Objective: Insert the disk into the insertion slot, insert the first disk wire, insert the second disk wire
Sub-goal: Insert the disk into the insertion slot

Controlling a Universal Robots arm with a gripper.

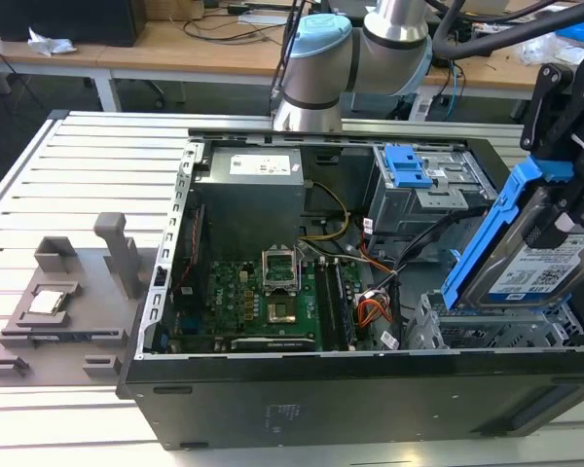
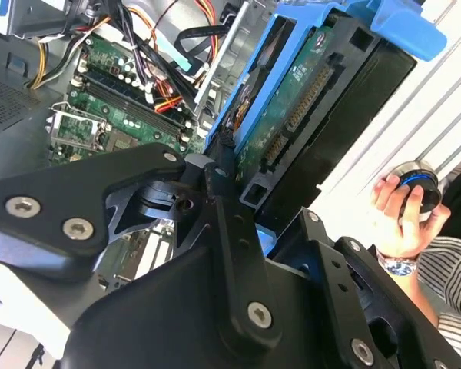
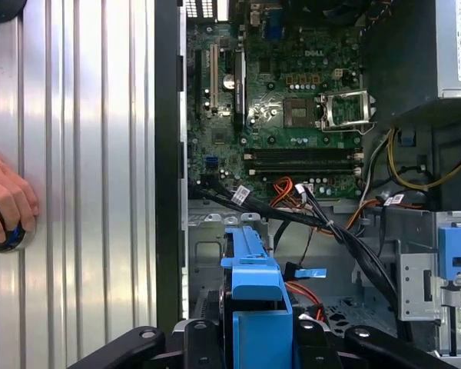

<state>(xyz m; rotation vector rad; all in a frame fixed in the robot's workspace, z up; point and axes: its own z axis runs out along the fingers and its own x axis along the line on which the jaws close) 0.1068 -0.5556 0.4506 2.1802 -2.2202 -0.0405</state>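
My gripper (image 1: 567, 199) is shut on the disk (image 1: 537, 265), a grey hard drive with a white label in a bright blue carrier. I hold it tilted on edge at the exterior view's right. It hangs just above the insertion slot (image 1: 487, 331), a silver perforated cage in the computer case's corner. In the second wrist view the black fingers (image 2: 219, 184) clamp the disk (image 2: 292, 131) from both sides. The first wrist view has the carrier's blue end (image 3: 253, 280) over the cage (image 3: 339, 311). Loose black and orange cables (image 3: 323, 223) run beside the cage, one ending in a blue connector (image 3: 311, 273).
The open case holds a green motherboard (image 1: 273, 292), a grey power supply (image 1: 253, 180) and a larger drive bay with a blue latch (image 1: 409, 167). A grey fixture (image 1: 68, 311) lies on the slatted table at the exterior view's left. A person's hand (image 2: 403, 207) grips a round knob.
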